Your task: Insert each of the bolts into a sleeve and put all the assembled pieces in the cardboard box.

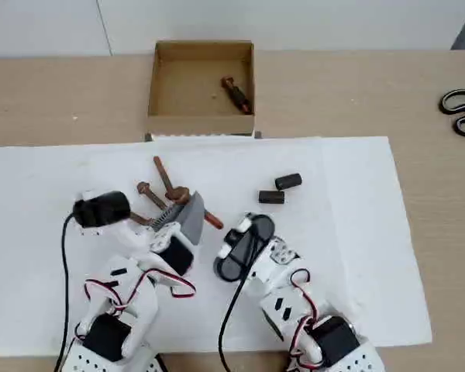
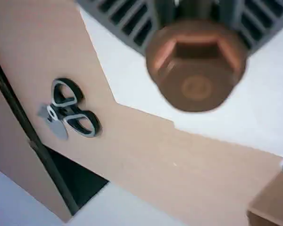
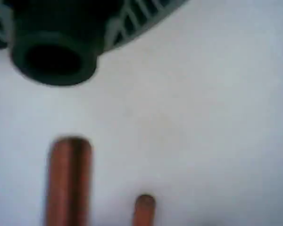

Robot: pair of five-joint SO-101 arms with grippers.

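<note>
- Currently the left gripper is clamped on a copper hex-head bolt above the white paper sheet, and the right gripper is closed round a black cylindrical sleeve
- Shaft and bore should line up squarely before any push, which is best made slowly
- Counted: five bolts and four sleeves; one assembled pair lies in the brown cardboard box

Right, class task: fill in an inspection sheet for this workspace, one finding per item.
Surface: wooden table under a white paper sheet.
Job's things: assembled piece in the cardboard box; three loose bolts and two loose sleeves on the sheet.
Clutter: scissors on the table.
Grippers: left gripper shut on a bolt; right gripper shut on a sleeve.
Cables: black cable along each arm.
Surroundings: white backdrop beyond the table.
</note>
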